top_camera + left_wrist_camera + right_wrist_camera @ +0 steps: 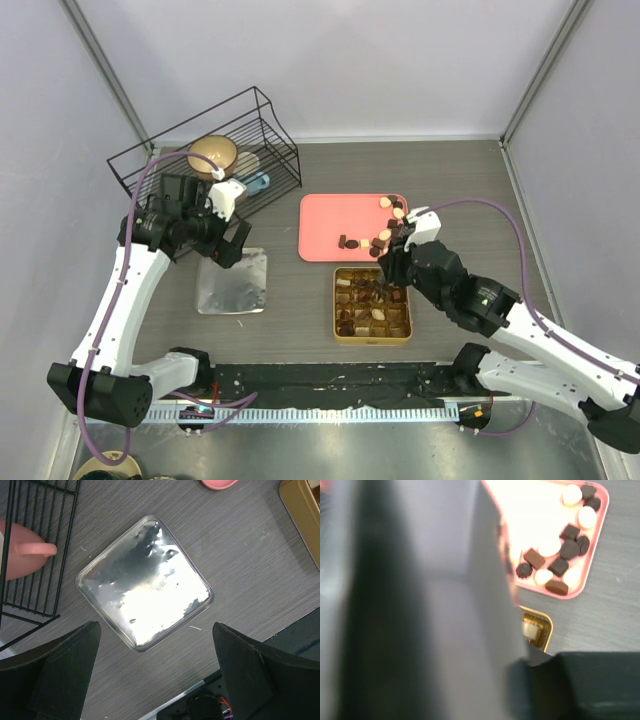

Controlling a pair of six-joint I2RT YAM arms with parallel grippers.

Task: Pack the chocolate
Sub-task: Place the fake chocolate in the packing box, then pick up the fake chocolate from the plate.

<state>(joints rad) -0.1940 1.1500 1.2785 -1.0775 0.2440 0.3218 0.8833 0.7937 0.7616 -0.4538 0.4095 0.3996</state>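
Observation:
Several pieces of chocolate lie along the right side of the pink tray; the right wrist view shows the chocolate as dark and cream pieces. More pieces fill cells of the gold tin. My right gripper hangs high over the tin's upper right cells. Its blurred finger covers most of the right wrist view, hiding the jaws' gap. A cream piece sits in the tin's corner cell. My left gripper stands open and holds nothing above the silver lid.
A black wire basket with a bowl stands at the back left, and a pink cup shows through its bars. The silver lid lies left of the tin. A black strip runs along the table's near edge.

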